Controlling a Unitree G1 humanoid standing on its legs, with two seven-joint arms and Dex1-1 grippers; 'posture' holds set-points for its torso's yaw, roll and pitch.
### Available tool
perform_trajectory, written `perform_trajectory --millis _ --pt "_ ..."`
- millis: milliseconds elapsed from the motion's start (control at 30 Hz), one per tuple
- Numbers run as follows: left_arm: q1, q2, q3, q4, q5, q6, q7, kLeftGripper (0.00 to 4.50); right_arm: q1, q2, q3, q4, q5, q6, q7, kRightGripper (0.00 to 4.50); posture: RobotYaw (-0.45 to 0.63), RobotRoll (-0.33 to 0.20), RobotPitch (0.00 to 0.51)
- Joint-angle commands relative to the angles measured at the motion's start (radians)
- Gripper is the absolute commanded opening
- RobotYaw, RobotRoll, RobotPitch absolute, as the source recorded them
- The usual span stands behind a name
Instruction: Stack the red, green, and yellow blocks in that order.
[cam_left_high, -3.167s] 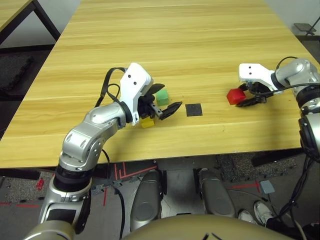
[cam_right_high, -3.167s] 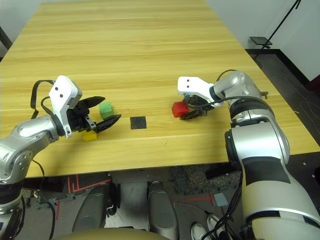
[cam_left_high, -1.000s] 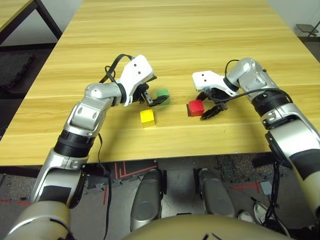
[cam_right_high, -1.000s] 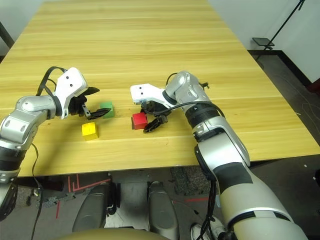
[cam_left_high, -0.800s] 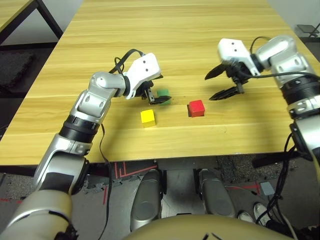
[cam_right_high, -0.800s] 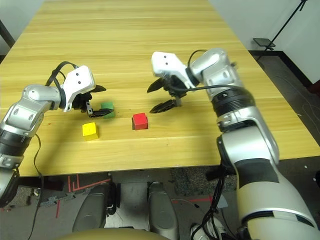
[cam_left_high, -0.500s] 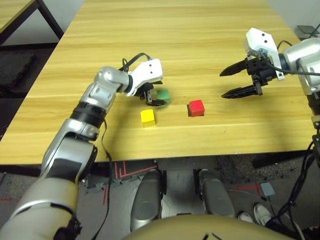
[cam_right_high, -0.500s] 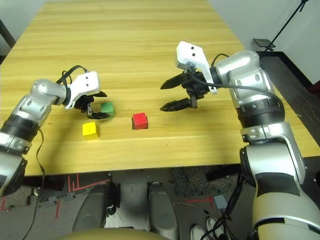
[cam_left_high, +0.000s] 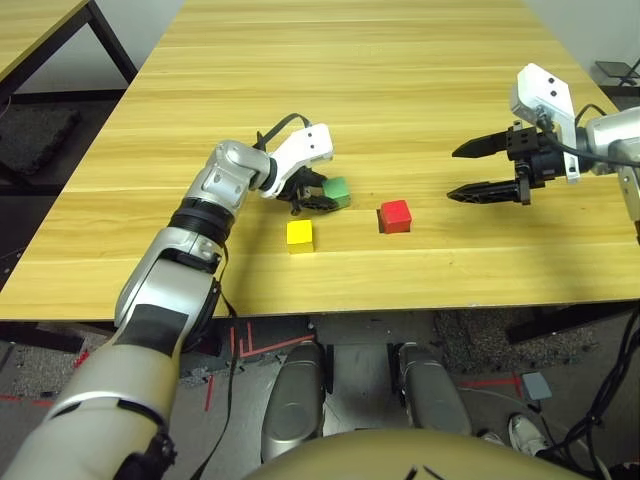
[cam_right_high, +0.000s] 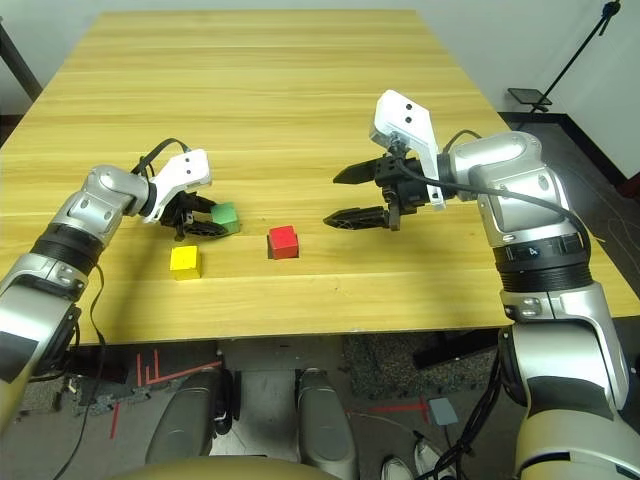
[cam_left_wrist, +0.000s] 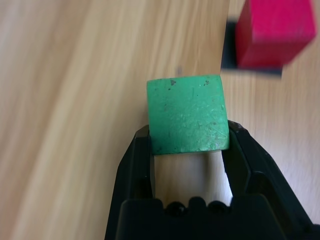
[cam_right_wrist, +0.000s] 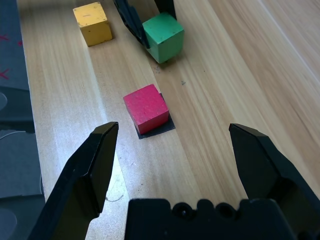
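Pinching the green block (cam_left_high: 337, 190) w/ the left claw (cam_left_high: 322, 194), the robot has its next stacking piece in hand; the left wrist view shows the cube wedged between both black fingers (cam_left_wrist: 136, 165), jaws pressed onto its side faces. It sits at about worktop level. Whether it's lifted clear yet, can't say for sure.

Key relation for the coming move: the red block (cam_left_high: 394, 216) lies to the right of the held green one and a bit lower in the frame, near but not touching. Red sits on the flat black square mark (cam_right_wrist: 162, 127), slightly skewed so a corner of the mark peeks out. So green prob. has to go up, then right and toward the lower edge of the frame, and come down square on red's top face. Left arm is much the nearer; it's also the one holding.

Yellow block (cam_left_high: 299, 235) rests lower left of green, just beside the left claw, apart from both other cubes, untouched.

Right claw (cam_left_high: 491, 170) hangs at the right of the frame, well apart from red, fingers spread wide and holding nothing, out of the path.

Worktop (cam_left_high: 400, 80) otherwise plain wood.
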Motion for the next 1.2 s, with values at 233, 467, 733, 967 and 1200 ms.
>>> perform_trajectory --millis 233,467,733,967,1200 --pt "-0.018 -0.021 -0.049 -0.349 -0.008 0.417 -0.018 2.04 0.034 -0.014 -0.006 -0.011 0.021 0.008 -0.006 4.50 0.24 -0.154 0.071" --pt "0.003 -0.042 -0.107 -0.530 -0.029 0.612 0.006 2.04 0.048 -0.018 -0.014 -0.034 0.026 0.028 -0.022 4.50 0.22 -0.143 0.088" --pt "0.003 -0.087 -0.133 -0.537 -0.057 0.643 0.054 2.04 0.089 -0.031 -0.024 -0.091 0.055 0.074 -0.059 4.50 0.19 -0.134 0.096" --pt "0.011 -0.102 -0.144 -0.512 -0.075 0.623 0.081 2.04 0.101 -0.034 -0.028 -0.113 0.067 0.088 -0.084 4.50 0.18 -0.132 0.097" --pt "0.019 -0.111 -0.143 -0.506 -0.101 0.606 0.088 2.04 0.101 -0.037 -0.028 -0.114 0.068 0.088 -0.097 4.50 0.17 -0.135 0.106"
